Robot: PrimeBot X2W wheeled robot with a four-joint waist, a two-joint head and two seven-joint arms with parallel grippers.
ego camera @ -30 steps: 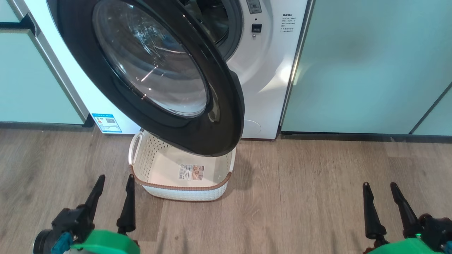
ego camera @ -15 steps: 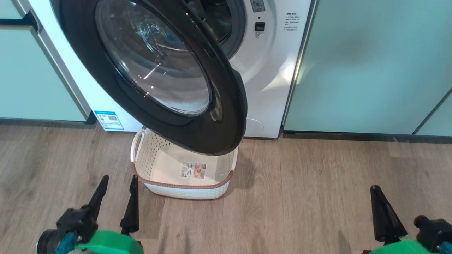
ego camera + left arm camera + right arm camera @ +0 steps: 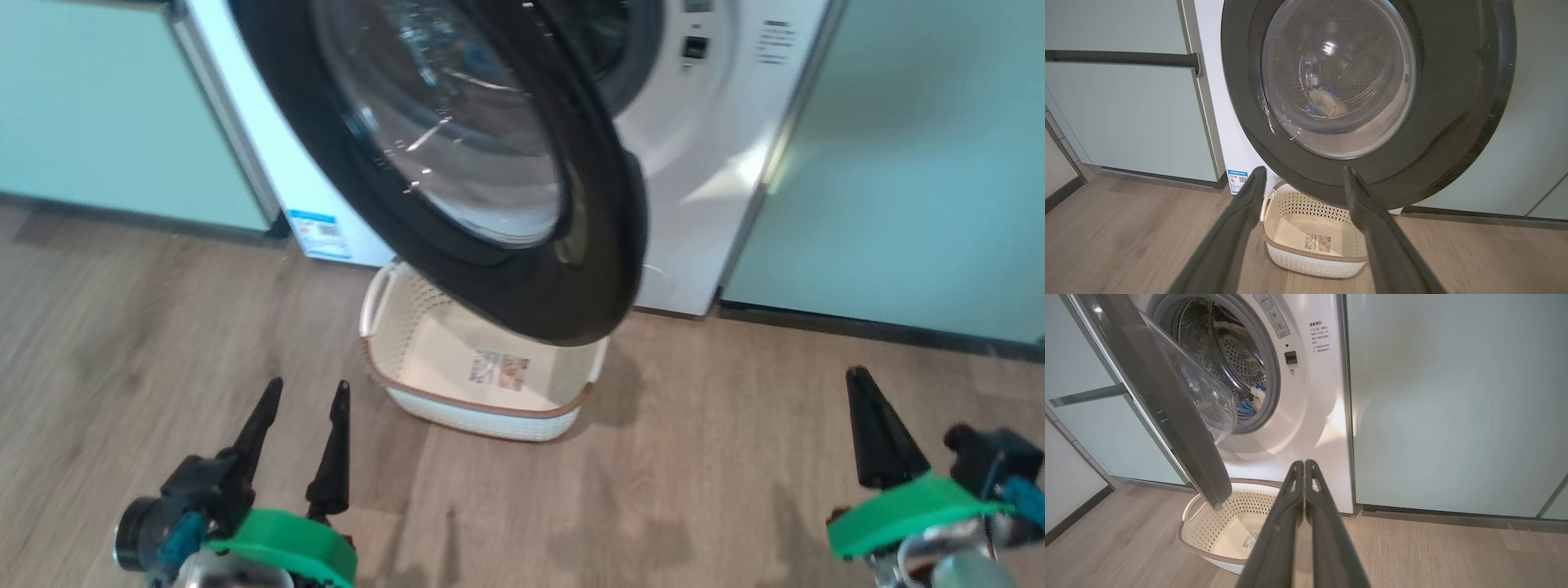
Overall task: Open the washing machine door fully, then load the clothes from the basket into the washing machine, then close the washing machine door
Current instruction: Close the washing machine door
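The washing machine (image 3: pixel 710 163) (image 3: pixel 1310 416) stands with its black-rimmed door (image 3: pixel 490 163) (image 3: pixel 1453 102) (image 3: pixel 1180 424) swung well out over the cream basket (image 3: pixel 482 408) (image 3: pixel 1314 257) (image 3: pixel 1220 539). No cloth lies in the basket. The clothes (image 3: pixel 1253 398) (image 3: pixel 1327 102), pale with blue, lie in the steel drum. My left gripper (image 3: pixel 302 392) (image 3: pixel 1304 173) hangs open over the floor, left of the basket. My right gripper (image 3: pixel 857 380) (image 3: pixel 1304 461) is shut on nothing, low at the right, apart from the machine.
Pale green cabinet panels (image 3: pixel 106 106) (image 3: pixel 922 163) flank the machine. Wood floor (image 3: pixel 718 457) stretches open in front. The open door overhangs the basket's back half. A dark handle bar (image 3: pixel 1122 59) runs across the left cabinet.
My right gripper has shut, from open a second ago. The head camera has turned, shifting the whole picture to the right; door and basket keep their places.
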